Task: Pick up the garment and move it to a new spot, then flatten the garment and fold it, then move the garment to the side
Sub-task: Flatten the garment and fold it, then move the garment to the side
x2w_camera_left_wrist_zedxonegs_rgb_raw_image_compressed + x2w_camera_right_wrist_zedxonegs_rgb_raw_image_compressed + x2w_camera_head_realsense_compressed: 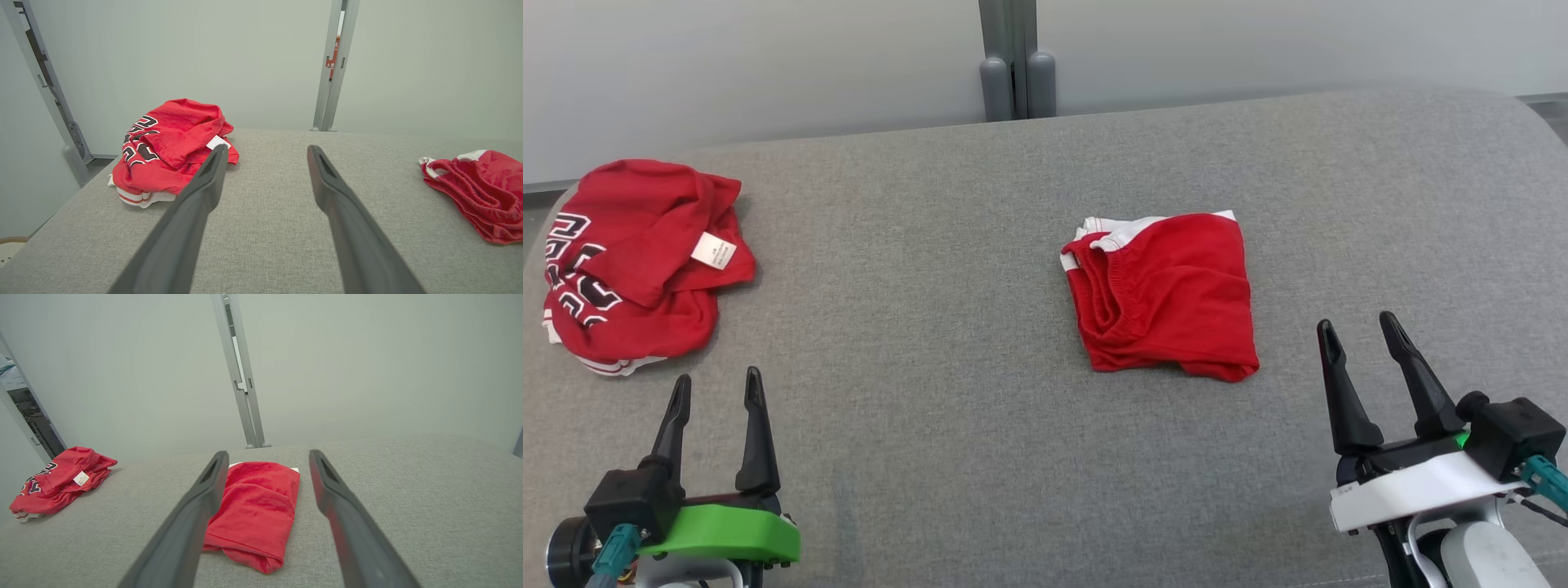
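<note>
The left tool (717, 376) is hovering low over the grey fabric tabletop (931, 367), its two dark fingers standing apart with nothing between them. The right tool (1357, 321) is hanging over the same tabletop, well off to the left tool's right. Its fingers are also spread wide and gripping nothing.

Red shorts (1176, 302) are lying ahead of the right tool and a little to its left, near its fingertips but not touching them. They are sitting folded into a compact, roughly square bundle, with the gathered waistband and a white trim showing at the end away from the tool. In the right wrist view the shorts (257, 506) are showing between the two fingers and partly behind the left one.

A red jersey (637, 261) is lying crumpled just ahead of the left tool and slightly to its left, apart from the fingers. Black-and-white lettering is showing on the side away from the right tool, and a small white label (713, 250) is facing up. In the left wrist view the jersey (171, 143) is sitting just beyond the left fingertip, while the shorts (486, 196) are lying far to that tool's right.

A grey post (1016, 57) is standing beyond the tabletop's far edge.
</note>
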Available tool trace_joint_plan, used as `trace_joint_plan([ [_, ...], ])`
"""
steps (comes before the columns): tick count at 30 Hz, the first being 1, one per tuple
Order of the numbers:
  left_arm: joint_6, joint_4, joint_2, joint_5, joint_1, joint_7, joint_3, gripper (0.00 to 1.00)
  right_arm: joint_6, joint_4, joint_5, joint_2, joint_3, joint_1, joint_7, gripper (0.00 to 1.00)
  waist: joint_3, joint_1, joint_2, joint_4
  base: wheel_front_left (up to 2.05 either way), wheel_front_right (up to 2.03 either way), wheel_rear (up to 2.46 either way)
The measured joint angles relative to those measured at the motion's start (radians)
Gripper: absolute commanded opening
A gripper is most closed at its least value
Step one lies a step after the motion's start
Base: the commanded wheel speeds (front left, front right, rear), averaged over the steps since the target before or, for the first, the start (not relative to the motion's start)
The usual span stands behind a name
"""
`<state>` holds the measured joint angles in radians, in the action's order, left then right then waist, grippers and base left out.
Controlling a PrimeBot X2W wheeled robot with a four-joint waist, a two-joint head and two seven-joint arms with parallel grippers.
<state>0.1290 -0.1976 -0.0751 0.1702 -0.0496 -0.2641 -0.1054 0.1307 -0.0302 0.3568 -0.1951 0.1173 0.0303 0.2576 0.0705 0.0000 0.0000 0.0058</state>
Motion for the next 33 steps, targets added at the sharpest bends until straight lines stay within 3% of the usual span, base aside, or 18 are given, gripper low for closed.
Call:
trace_joint_plan([
  [13,0.0,-0.004,-0.003,-0.01,0.03,0.0,0.007,1.0,0.0,0.012,-0.045,0.049,-0.034,-0.046,-0.001,1.0,-0.03,0.0,0.0,0.023,0.0,0.0,0.0],
  [33,0.0,-0.003,-0.008,-0.015,0.044,0.0,0.008,1.0,0.0,0.003,-0.074,0.071,-0.053,-0.058,-0.019,1.0,-0.039,0.0,0.0,0.032,0.0,0.0,0.0],
])
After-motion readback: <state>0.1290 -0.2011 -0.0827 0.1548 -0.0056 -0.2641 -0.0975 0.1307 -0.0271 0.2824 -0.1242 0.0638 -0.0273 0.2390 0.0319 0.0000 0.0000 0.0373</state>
